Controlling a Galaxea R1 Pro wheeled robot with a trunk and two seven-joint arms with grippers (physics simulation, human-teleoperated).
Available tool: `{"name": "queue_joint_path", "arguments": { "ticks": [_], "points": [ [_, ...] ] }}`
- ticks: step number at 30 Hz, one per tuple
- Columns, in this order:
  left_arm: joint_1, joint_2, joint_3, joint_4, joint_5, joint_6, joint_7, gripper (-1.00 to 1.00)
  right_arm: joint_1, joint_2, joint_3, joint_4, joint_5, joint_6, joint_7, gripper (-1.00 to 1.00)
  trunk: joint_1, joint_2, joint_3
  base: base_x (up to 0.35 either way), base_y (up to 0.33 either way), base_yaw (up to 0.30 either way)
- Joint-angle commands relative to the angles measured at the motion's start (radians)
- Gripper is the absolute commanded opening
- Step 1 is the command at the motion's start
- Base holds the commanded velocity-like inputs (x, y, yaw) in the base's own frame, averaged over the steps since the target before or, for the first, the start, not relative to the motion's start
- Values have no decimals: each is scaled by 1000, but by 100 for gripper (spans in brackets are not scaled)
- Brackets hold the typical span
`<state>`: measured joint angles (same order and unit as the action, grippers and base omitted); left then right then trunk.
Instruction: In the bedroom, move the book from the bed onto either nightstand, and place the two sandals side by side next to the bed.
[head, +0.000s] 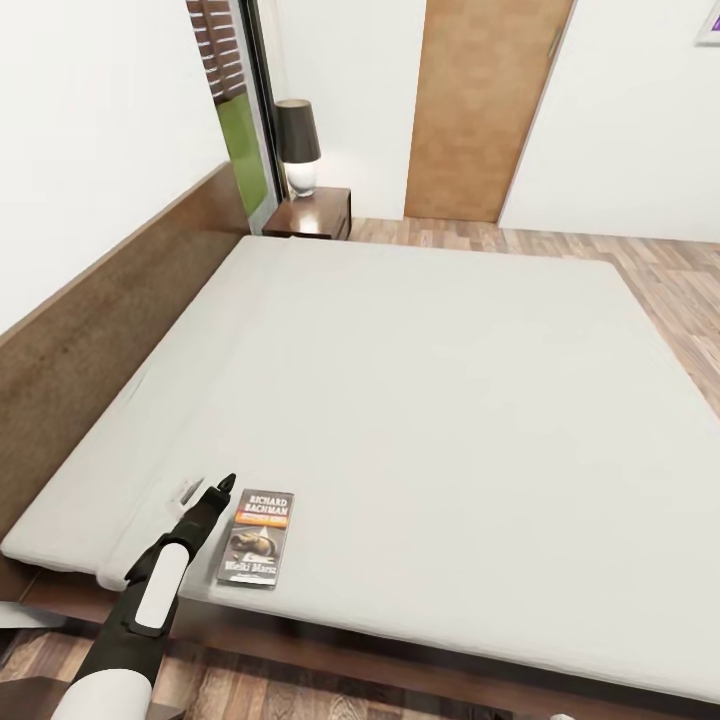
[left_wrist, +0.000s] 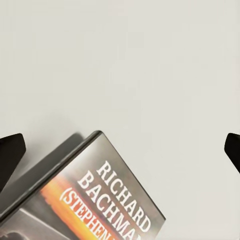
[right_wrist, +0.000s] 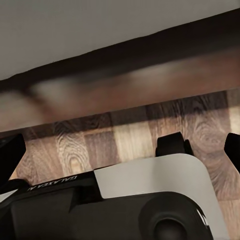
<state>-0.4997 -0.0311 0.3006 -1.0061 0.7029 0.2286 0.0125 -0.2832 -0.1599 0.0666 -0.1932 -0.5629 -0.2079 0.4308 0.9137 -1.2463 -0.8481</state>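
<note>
My left gripper (head: 222, 487) hangs just beside the small thin paperback book with the dark cover and orange band (head: 257, 537), which lies flat near the corner of the big off-white bed (head: 430, 380). I am there to grab it. My left wrist view shows the fingers spread wide with nothing between them. The head view shows the far dark wooden nightstand (head: 312, 213). I cannot tell about my right gripper.

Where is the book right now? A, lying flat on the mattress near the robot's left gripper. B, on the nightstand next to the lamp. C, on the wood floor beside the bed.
A: the book lies flat on the mattress, beside the left gripper, near the bed's closest edge.
</note>
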Motion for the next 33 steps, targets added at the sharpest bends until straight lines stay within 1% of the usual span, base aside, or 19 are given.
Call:
{"name": "queue_joint_path", "arguments": {
  "ticks": [1, 20, 24, 25, 26, 27, 28, 29, 30, 31, 32, 33],
  "points": [
    [0, -1, 3, -2, 10, 8, 1, 100, -1, -1, 7, 1, -9, -4, 3, 100, 4, -8, -4, 0, 0, 0],
    [0, -1, 3, -2, 10, 8, 2, 100, -1, 0, 7, 3, -9, -4, 3, 100, 77, -141, -63, 0, 0, 0],
    [0, -1, 3, -2, 10, 8, 2, 100, -1, -1, 8, -1, -9, -3, 10, 100, 77, -141, -63, 0, 0, 0],
    [0, -1, 3, -2, 10, 8, 2, 100, -1, -1, 8, -2, -9, -3, 28, 100, 77, -141, -63, 0, 0, 0],
    [0, -1, 3, -2, 10, 8, 2, 100, -1, -2, 9, -3, -8, -3, 68, 100, 77, -141, -63, 0, 0, 0],
    [0, -1, 3, -2, 10, 8, 2, 100, -1, -2, 9, -3, -8, -2, 131, 100, 77, -141, -63, 0, 0, 0],
    [0, -1, 3, -2, 10, 8, 2, 100, -1, -2, 10, -2, -6, -2, 171, 100, 77, -141, -63, 0, 0, 0],
    [0, -2, 3, -2, 10, 8, 2, 100, -1, -2, 14, -1, 3, -2, 262, 100, 77, -141, -63, 0, 0, 0],
    [0, -2, 2, -2, 10, 8, 1, 100, -1, -3, 27, 2, 32, 1, 404, 100, 77, -141, -63, 0, 0, 0],
    [0, -2, 2, -2, 10, 8, 1, 100, -1, -3, 33, 3, 55, 3, 478, 100, 77, -141, -63, 0, 0, 0],
    [0, -2, 2, -1, 10, 8, 1, 100, -1, -3, 37, 5, 78, 5, 527, 100, 77, -141, -63, 0, 0, 0],
    [0, -2, 2, -1, 10, 8, 1, 100, -1, -3, 39, 5, 95, 6, 559, 100, 77, -141, -63, 0, 0, 0]
  ]
}}
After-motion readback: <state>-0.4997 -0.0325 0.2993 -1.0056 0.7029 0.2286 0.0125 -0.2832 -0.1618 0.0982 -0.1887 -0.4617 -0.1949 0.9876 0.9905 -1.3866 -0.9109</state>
